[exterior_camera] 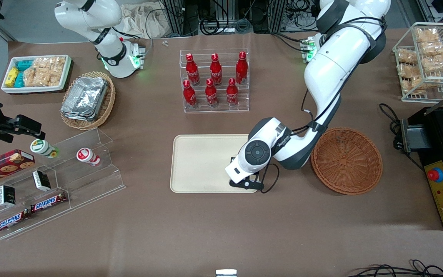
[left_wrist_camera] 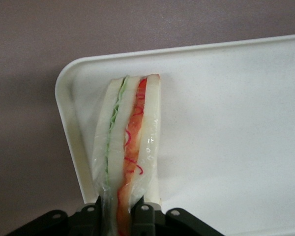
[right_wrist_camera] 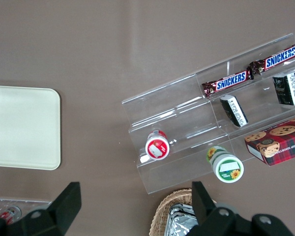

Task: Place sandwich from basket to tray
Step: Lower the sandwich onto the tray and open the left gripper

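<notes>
My left gripper point(left_wrist_camera: 119, 210) is clamped on the triangular white-bread sandwich point(left_wrist_camera: 128, 142) with green and red filling, held over a corner of the flat cream rectangular tray point(exterior_camera: 202, 161), beside the round reddish-brown wicker basket point(exterior_camera: 346, 159)

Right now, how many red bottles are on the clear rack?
6: three on the upper step, three on the lower step nearer the camera. None looks hidden.
</notes>
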`<state>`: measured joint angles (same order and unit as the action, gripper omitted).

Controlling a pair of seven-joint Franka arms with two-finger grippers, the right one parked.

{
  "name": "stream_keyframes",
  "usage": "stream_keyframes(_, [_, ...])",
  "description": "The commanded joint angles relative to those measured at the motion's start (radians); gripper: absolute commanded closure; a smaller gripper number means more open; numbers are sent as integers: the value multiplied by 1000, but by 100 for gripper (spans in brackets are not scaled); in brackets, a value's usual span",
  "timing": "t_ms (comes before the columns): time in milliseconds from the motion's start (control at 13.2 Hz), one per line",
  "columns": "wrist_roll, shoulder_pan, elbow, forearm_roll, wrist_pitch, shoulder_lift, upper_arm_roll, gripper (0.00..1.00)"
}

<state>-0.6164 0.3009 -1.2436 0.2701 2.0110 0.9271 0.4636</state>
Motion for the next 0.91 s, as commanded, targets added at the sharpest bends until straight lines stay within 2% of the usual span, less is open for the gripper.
stream_keyframes(0, [-34,0,-7,46,6,-17,-2,0])
stream_keyframes(604, [-100,-31,-5,41,-67,-164,-2,0])
stream_keyframes(830, [-83,-123,-7,38,-190,-264,0,0])
